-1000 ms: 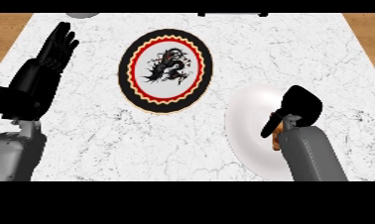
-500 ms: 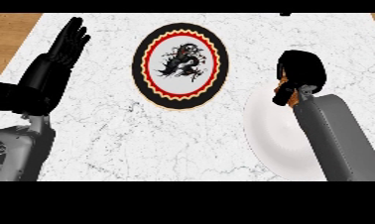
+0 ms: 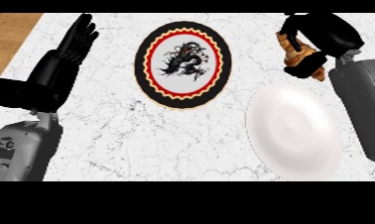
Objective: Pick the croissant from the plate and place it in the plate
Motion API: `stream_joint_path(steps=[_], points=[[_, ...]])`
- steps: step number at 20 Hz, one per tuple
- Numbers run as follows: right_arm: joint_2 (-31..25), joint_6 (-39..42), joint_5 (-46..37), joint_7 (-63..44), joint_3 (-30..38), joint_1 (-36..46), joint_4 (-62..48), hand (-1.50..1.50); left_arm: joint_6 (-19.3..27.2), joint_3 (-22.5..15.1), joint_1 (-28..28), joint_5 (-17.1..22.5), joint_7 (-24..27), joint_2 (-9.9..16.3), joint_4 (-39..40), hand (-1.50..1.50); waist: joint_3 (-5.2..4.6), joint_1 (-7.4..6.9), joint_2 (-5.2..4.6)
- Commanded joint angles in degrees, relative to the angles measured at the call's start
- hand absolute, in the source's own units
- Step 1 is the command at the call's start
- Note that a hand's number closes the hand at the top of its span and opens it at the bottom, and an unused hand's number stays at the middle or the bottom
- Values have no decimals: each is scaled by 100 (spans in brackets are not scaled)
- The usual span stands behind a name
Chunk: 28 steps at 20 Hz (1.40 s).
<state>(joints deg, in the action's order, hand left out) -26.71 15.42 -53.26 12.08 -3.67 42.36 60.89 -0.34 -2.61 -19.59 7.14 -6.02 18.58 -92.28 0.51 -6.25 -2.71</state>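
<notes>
right hand [image 3: 322,34] curled round croissant [image 3: 299,54], clear of white plate [image 3: 293,131]; likely light, flaky, crushable, best held mid-body; left hand [image 3: 62,64] open.

Bare counter [image 3: 190,139] between dragon plate [image 3: 183,64] and white plate [image 3: 294,129] gives a lane; resting left hand [image 3: 62,64] blocks the left edge.

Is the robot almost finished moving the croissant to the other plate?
About halfway. Done: the croissant is off the white plate, which lies bare. In hand: the right hand is curled round the croissant, holding it beyond that plate. Left: carry it over to the dragon plate, which has nothing on it yet, and set it down. The left hand rests open at the left.
</notes>
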Motion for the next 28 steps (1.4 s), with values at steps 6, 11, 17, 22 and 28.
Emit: stream_joint_path(steps=[6,11,17,22,28], points=[[-160,691,1606,3073,765,1005,-1270,150,-10,184,-190,-1,-78,119,238,0,-27,147,62],[156,846,1614,3727,656,1653,-2278,150,-2,145,32,-32,43,-10,339,0,-44,219,128],[661,996,1605,3421,489,2748,-3003,150,-19,231,-27,-134,61,75,374,0,-51,305,174],[1314,907,1649,3075,449,3110,-3448,150,-2,265,223,-211,353,-27,465,0,-55,407,202],[2404,325,1498,2479,295,3321,-3885,150,-170,496,46,-39,259,94,528,0,-57,424,199]])
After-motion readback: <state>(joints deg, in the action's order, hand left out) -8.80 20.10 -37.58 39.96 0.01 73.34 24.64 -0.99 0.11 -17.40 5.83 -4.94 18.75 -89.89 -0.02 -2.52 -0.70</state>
